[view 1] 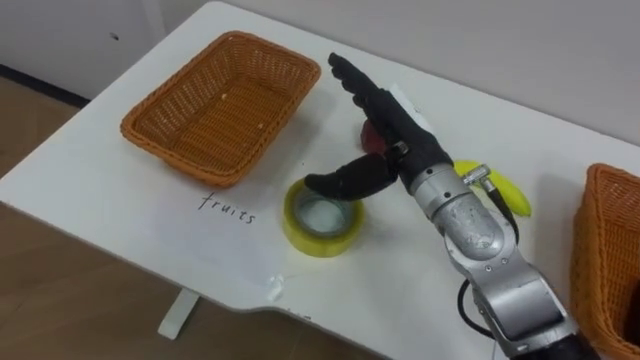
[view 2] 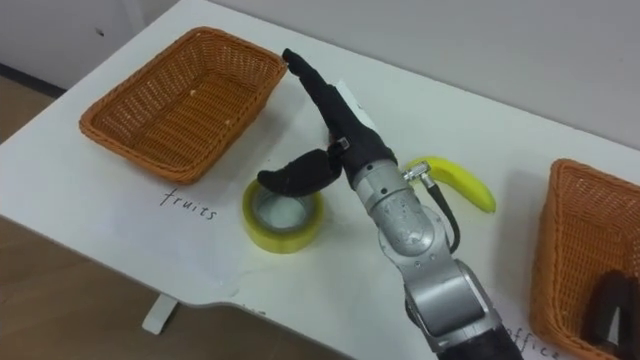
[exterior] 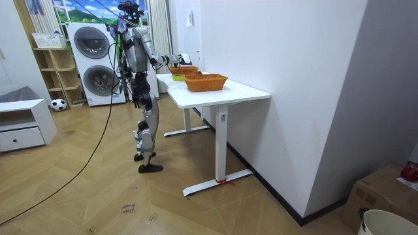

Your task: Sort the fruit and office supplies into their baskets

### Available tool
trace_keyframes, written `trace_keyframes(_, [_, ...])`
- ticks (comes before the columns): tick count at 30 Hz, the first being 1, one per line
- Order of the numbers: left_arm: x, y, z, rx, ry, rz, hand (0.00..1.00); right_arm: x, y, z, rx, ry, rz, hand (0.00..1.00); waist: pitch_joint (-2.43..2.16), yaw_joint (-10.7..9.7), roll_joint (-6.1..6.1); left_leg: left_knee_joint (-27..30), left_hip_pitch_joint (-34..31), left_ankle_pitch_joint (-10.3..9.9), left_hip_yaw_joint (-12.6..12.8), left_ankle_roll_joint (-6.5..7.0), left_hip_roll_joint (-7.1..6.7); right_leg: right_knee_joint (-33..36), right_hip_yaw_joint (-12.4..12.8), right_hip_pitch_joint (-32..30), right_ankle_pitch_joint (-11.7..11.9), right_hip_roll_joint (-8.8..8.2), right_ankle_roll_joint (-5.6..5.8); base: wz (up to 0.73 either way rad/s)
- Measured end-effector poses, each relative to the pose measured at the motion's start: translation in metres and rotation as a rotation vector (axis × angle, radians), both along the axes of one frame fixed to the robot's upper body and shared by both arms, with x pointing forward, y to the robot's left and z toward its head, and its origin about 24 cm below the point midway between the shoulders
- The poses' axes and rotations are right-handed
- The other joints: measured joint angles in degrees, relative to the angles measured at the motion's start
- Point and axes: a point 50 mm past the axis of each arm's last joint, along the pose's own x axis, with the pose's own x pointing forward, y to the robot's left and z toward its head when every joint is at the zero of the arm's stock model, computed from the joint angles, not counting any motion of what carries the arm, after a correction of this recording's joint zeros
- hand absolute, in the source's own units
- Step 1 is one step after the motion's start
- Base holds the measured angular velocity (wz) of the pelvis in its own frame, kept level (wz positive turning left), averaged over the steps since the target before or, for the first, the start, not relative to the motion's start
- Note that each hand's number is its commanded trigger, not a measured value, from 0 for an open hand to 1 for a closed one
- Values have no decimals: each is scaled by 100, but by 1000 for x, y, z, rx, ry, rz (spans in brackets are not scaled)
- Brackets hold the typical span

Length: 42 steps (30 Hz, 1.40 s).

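Left basket (view 1: 220,105), woven of orange wicker, is set near the far left corner of a white table (view 1: 110,185), with bare tabletop on its near side. Just right of it, a yellow tape roll (view 1: 322,222), glossy and lying flat, is placed close to the front edge. The right hand (view 1: 400,135) is held wide above it, fingers straight, thumb over the roll's far rim. A red fruit (view 1: 366,133) is half hidden behind the hand. A yellow banana (view 1: 505,190) is laid in open space further right. The right basket (view 1: 610,260) is cut off by the frame's edge.
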Motion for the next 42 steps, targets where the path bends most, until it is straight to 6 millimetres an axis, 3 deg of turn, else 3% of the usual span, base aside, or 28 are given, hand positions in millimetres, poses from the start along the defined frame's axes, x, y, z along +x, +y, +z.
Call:
trace_keyframes(28, [10, 0, 1, -9, -25, 1, 0, 3, -11, -14, -130, 19, -43, 0, 1, -36, 0, -25, -8, 0, -19, 1, 1, -2, 2, 2, 0, 2, 0, 0])
trace_keyframes(31, [16, 0, 2, -16, -37, 0, 0, 4, -13, -19, -139, 37, -49, 0, -9, -33, -33, -27, -7, 1, -23, 2, -3, -4, 16, 1, 0, -2, 0, 0])
trace_keyframes(36, [19, 2, 1, -20, -33, -1, 0, 4, -16, -34, -183, 92, -66, 0, 32, -31, -98, -26, -9, 1, -14, 2, 5, -7, 57, -3, 0, -5, 0, -1])
trace_keyframes(42, [16, 2, -1, -31, 0, 1, 0, 4, -15, -42, -194, 121, -68, 0, 23, -27, -112, -25, -15, 1, -16, 2, 4, -5, 57, -5, 0, 8, 0, 0])
